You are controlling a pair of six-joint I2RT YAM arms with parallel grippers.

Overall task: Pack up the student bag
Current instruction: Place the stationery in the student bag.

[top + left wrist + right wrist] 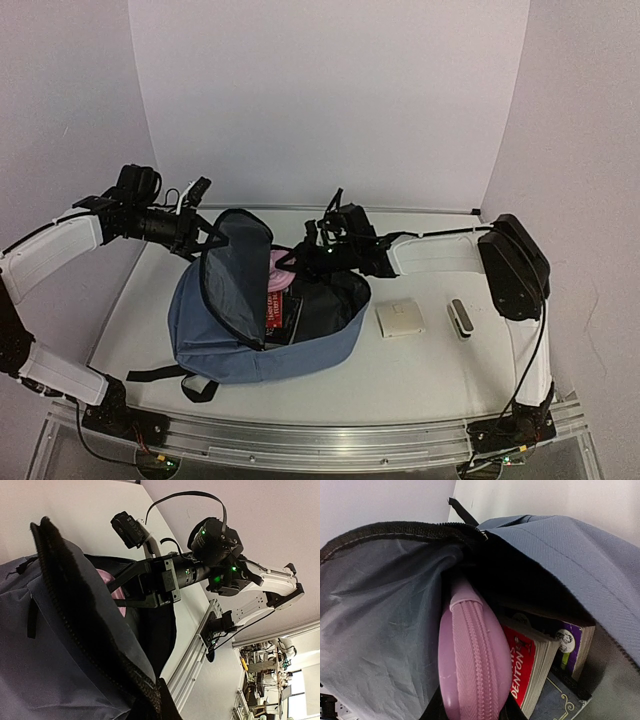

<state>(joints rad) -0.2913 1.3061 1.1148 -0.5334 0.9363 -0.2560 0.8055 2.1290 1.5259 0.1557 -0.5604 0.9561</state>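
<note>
The slate-blue student bag (300,355) lies on the table with its mouth wide open. My left gripper (205,242) is shut on the zipper edge of the raised flap (100,645) and holds it up; in the left wrist view the left gripper (157,700) pinches the black zipper band. My right gripper (292,262) is opening around a pink pencil case (470,670), which sits in the bag's mouth against the grey lining. Beside the case stand a red book (525,665), a purple book (570,645) and a dark blue book (560,700).
A beige square pad (400,318) and a small black-and-white block (460,318) lie on the table to the right of the bag. Black straps (165,375) trail off the bag's near left. White walls close in the back and sides.
</note>
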